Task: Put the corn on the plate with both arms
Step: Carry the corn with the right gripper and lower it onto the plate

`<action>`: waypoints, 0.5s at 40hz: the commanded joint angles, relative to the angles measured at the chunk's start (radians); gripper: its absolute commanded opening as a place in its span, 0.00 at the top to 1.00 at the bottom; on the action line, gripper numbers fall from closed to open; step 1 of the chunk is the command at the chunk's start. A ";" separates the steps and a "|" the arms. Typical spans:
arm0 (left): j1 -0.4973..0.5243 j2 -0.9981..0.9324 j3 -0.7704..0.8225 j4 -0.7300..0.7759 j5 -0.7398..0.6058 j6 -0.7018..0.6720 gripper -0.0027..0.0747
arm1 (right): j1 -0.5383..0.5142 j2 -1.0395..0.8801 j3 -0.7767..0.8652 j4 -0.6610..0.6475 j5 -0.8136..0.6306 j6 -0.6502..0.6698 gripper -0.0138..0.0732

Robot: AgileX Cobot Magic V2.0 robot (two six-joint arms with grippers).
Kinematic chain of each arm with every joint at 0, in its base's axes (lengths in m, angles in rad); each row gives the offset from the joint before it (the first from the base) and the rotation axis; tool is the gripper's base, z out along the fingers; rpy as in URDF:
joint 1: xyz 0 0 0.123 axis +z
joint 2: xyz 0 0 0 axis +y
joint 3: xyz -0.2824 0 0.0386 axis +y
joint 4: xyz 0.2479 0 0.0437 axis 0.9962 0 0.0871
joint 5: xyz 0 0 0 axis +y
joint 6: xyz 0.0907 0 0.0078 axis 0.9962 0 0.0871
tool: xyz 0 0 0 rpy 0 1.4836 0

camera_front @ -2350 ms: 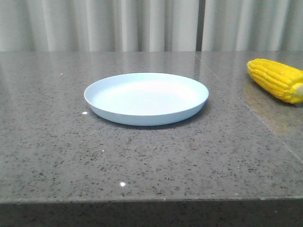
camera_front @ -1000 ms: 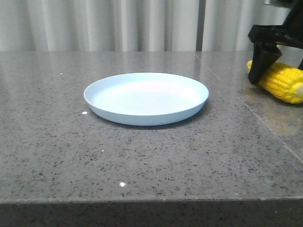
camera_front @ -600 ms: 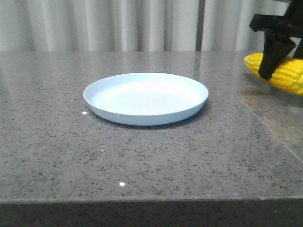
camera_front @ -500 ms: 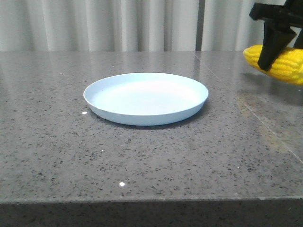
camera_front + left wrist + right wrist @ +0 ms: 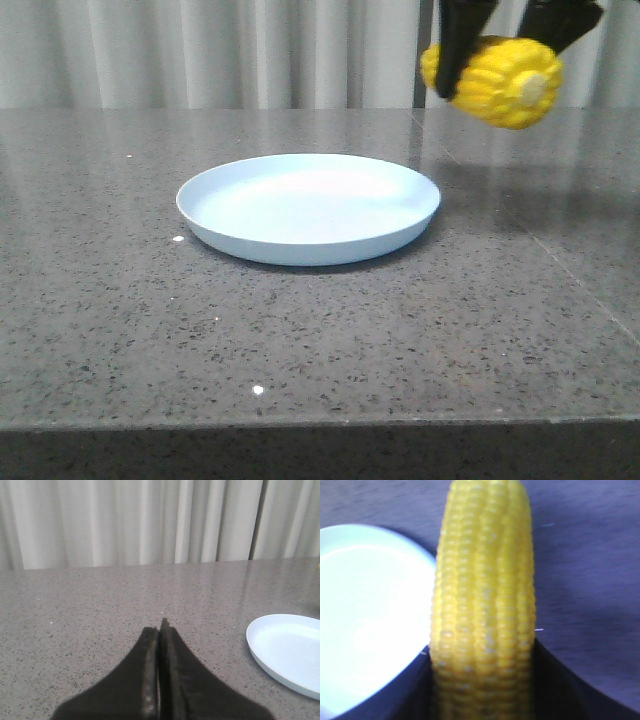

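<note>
One corn cob (image 5: 494, 80) hangs clear of the table, clamped between the right gripper (image 5: 508, 28) fingers, its pale stub end facing the camera, above and to the right of the pale blue plate (image 5: 308, 208). Plate sits empty on the speckled grey stone countertop (image 5: 300, 330); pale curtains (image 5: 250, 50) behind. Right wrist view shows the cob beside the plate's rim. Left wrist view alone shows the left gripper (image 5: 160, 670), jaws pressed together, holding nothing, well away from the plate.

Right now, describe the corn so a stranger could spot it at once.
Start at the grey speckled table and find the pale blue plate. Up and right of it, in the air, the right pincer holds the corn: the only bright yellow thing.
</note>
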 commanded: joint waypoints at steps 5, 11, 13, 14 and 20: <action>-0.008 0.010 -0.027 0.003 -0.087 -0.009 0.99 | 0.134 0.011 -0.035 -0.025 -0.120 0.135 0.66; -0.008 0.010 -0.027 0.003 -0.087 -0.009 0.99 | 0.180 0.052 -0.035 -0.030 -0.177 0.184 0.66; -0.008 0.010 -0.027 0.003 -0.087 -0.009 0.99 | 0.185 0.068 -0.035 -0.030 -0.193 0.185 0.66; -0.008 0.010 -0.027 0.003 -0.087 -0.009 0.99 | 0.186 0.078 -0.035 -0.030 -0.199 0.185 0.66; -0.008 0.010 -0.027 0.003 -0.087 -0.009 0.99 | 0.186 0.114 -0.035 -0.030 -0.210 0.202 0.65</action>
